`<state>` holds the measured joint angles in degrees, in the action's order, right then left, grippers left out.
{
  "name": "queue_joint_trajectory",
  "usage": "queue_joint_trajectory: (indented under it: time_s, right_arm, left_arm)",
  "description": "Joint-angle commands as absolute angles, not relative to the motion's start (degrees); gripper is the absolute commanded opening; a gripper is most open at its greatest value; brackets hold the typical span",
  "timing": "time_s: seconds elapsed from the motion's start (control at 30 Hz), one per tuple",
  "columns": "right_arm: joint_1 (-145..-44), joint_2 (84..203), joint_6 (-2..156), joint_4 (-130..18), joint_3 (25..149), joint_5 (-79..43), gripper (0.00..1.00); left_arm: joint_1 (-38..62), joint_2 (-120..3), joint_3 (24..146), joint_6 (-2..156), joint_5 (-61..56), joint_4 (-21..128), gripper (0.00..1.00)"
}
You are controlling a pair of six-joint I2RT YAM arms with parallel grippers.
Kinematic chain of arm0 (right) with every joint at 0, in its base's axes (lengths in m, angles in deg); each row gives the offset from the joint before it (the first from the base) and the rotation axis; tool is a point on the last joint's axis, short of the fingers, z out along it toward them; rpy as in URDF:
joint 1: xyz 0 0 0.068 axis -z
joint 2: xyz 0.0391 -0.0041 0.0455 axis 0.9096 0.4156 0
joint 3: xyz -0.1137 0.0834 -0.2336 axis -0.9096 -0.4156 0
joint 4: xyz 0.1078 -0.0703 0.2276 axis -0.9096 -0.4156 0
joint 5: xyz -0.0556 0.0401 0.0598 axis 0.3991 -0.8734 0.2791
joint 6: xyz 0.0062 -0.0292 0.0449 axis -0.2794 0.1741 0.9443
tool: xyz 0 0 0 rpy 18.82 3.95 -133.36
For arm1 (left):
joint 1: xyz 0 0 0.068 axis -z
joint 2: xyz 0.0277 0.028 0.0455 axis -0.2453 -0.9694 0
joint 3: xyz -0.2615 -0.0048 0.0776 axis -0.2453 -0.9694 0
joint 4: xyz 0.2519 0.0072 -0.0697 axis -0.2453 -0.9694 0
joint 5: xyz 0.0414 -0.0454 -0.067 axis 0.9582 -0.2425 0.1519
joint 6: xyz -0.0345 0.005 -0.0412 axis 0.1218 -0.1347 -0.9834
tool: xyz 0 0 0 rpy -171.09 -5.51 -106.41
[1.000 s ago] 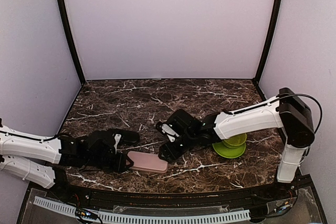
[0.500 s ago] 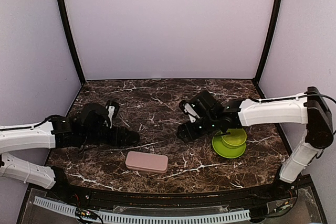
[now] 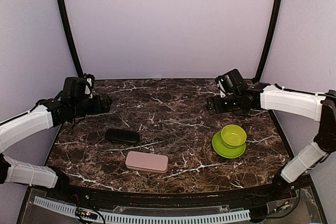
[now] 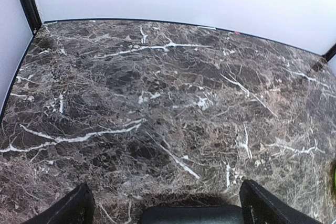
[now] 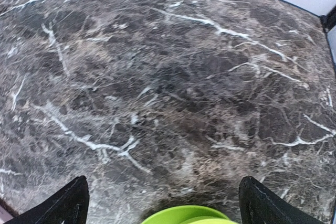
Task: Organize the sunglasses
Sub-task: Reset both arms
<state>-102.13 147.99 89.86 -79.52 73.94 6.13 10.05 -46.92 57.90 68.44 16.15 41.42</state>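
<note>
1. Left end effector (image 3: pixel 103 103) and right end effector (image 3: pixel 213 103): both spread wide and empty, above the far corners of the desk (image 3: pixel 173 106).
2. Sunglasses: not in view. Black hard case (image 3: pixel 122 136) and pink hard case (image 3: pixel 147 161) lie shut near the front; the pairs are probably inside, unconfirmed.
3. Handling, judged: light, thin frames, fragile hinges, smooth lenses that scratch. Take hold at the bridge or a temple, never on a lens.
4. Green cup (image 3: pixel 233 135) on saucer (image 3: pixel 220 149), well apart from the cases.

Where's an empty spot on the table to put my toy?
The wide middle, between the black case and the green bowl, is bare all the way back. In front of the bowl, right of the pink case, is bare too. Front left is crowded: the two cases lie close together.
</note>
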Motion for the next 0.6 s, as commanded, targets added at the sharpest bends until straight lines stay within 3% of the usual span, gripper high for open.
queue_joint_trajectory:
  time_s: [0.0, 0.27, 0.57]
  right_arm:
    - [-99.4, 145.8, 89.5, -78.1, 75.8, 12.3, 1.0]
    - [-98.7, 143.9, 85.7, -75.7, 75.5, 17.2, 1.0]
    - [-98.6, 132.5, 82.9, -67.4, 67.6, 21.9, 1.0]
  left_arm:
    - [8.2, -45.6, 58.3, 67.1, 17.1, 48.7, 0.99]
    - [8.0, -43.5, 57.6, 74.2, 25.9, 51.2, 0.99]
    - [8.0, -33.0, 49.9, 80.2, 22.0, 61.1, 0.96]
